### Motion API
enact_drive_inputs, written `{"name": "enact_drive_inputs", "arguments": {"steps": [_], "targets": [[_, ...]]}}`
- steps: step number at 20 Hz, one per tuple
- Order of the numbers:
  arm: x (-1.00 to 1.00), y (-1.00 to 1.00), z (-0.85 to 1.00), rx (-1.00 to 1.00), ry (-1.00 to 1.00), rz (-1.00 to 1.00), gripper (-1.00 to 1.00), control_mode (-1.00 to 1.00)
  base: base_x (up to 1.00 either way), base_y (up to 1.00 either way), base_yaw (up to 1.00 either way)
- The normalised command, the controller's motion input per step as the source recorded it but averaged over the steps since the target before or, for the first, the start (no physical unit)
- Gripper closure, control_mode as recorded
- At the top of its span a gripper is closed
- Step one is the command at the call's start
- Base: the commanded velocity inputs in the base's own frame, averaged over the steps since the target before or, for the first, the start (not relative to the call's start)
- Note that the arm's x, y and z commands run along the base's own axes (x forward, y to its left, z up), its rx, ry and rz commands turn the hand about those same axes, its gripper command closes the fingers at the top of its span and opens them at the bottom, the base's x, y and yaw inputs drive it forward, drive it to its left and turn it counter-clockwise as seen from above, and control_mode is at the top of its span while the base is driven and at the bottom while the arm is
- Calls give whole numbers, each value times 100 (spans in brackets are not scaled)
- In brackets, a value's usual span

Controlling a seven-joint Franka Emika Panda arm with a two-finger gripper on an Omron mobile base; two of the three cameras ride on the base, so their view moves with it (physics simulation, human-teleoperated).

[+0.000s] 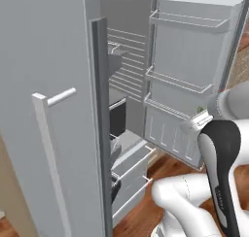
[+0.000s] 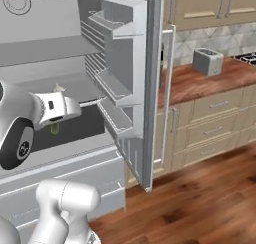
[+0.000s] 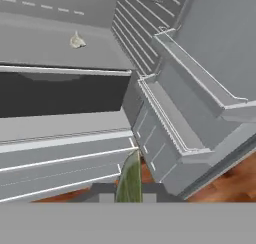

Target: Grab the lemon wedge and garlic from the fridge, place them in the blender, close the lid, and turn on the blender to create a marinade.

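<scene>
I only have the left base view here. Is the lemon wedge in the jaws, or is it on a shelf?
Observer: In the hand view the lemon wedge sits pinched between the jaws.
Operator: Where is the garlic?
Observer: The garlic lies alone on a lower fridge shelf.
Operator: What is to the right of the open door?
Observer: The right base view shows a wooden counter with a toaster on it.

You are looking at a kitchen with a reddish wood floor (image 2: pixel 200 208), light wooden cabinets (image 2: pixel 215 125), a tiled backsplash (image 2: pixel 220 38), and a silver toaster (image 2: pixel 208 61) on the brown counter (image 2: pixel 200 83).
</scene>
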Motion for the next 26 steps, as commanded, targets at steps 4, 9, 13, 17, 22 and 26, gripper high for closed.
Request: {"name": "enact_drive_inputs", "arguments": {"steps": [4, 9, 13, 17, 22, 26], "targets": [[0, 0, 0, 0, 0, 0, 100, 100, 8, -55, -56], [0, 0, 0, 0, 0, 0, 100, 100, 40, -54, -59], [0, 0, 0, 0, 0, 0, 100, 100, 63, -70, -52], [0, 0, 0, 0, 0, 0, 100, 100, 70, -66, -51], [0, 0, 0, 0, 0, 0, 100, 100, 74, -63, -50], [0, 0, 0, 0, 0, 0, 100, 100, 79, -50, -49]]}}
